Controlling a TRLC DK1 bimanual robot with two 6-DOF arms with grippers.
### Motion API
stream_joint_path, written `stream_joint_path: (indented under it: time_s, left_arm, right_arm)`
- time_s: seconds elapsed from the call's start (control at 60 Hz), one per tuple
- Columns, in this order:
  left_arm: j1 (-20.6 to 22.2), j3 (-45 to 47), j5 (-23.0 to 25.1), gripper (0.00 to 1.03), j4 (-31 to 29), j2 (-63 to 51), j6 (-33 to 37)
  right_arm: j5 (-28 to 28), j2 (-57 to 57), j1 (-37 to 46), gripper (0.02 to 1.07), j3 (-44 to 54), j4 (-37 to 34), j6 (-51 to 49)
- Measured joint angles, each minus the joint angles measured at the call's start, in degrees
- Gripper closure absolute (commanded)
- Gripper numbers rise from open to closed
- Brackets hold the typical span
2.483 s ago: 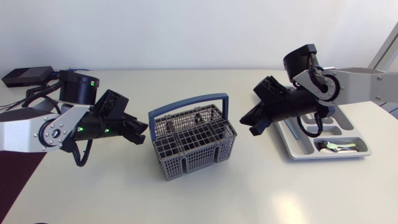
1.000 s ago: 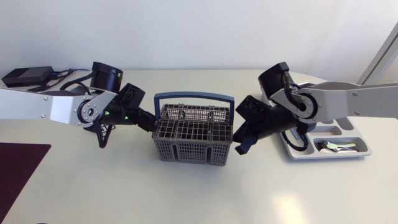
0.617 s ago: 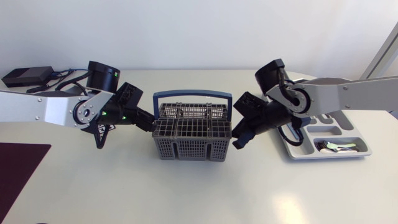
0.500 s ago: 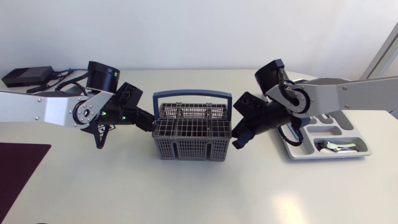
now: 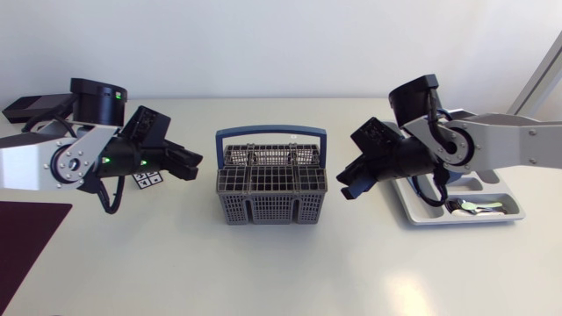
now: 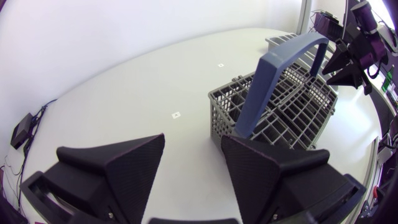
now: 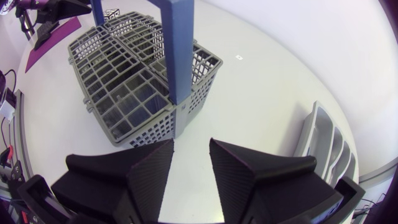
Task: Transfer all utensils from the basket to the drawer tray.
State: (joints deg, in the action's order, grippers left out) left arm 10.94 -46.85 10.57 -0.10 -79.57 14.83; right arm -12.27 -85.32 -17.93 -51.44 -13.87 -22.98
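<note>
Grey basket (image 5: 271,209) stands between left gripper (image 5: 193,163) and right gripper (image 5: 348,185); both gape.

The basket (image 5: 272,197) is mid-grey, its walls and top a square lattice of open cells. Its arched handle (image 5: 270,135) is slate blue. The drawer tray (image 5: 413,213), at 3 o'clock from the basket, is pale grey. The table (image 5: 263,272) is plain cream-white, with a dark maroon mat (image 5: 26,237) at its 8 o'clock corner. The left hand (image 5: 193,164) and right hand (image 5: 348,186) are matte black. The left arm (image 5: 35,167) and right arm (image 5: 518,145) are silver-grey with black joints, and small green lights dot the left one. A black-and-white patterned marker (image 5: 144,179) lies under it.
</note>
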Motion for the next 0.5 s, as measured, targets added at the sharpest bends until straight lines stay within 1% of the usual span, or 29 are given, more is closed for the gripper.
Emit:
stream_joint_path:
  time_s: [0.217, 0.25, 0.317, 0.367, 0.4, 0.45, 0.5]
  left_arm:
    - [-0.44, 1.64, 0.13, 0.34, -1.03, 3.91, 0.0]
    - [-0.44, 2.05, 0.13, 0.31, -1.46, 4.98, -0.02]
    - [-0.44, 3.06, 0.13, 0.23, -1.97, 7.54, -0.02]
    - [-0.55, 4.09, 0.13, 0.15, -2.1, 10.05, -0.02]
    - [-0.85, 4.9, 0.15, 0.1, -2.23, 11.98, -0.02]
    - [-1.55, 5.84, 0.13, 0.06, -2.62, 14.51, -0.02]
    - [-2.58, 6.49, 0.13, 0.05, -3.1, 17.05, -0.02]
  right_arm:
    - [1.9, 2.86, -3.56, 0.51, 1.95, -0.07, 0.52]
    - [2.14, 3.41, -4.13, 0.46, 2.29, -0.07, 0.57]
    - [3.56, 5.51, -4.92, 0.32, 3.28, -0.11, 0.68]
    - [4.94, 7.82, -5.03, 0.19, 4.24, -0.07, 0.68]
    - [5.79, 9.51, -5.09, 0.14, 4.94, -0.02, 0.68]
    - [7.13, 12.35, -5.11, 0.07, 6.23, -0.02, 0.68]
    - [8.04, 14.88, -5.11, 0.06, 7.39, -0.02, 0.66]
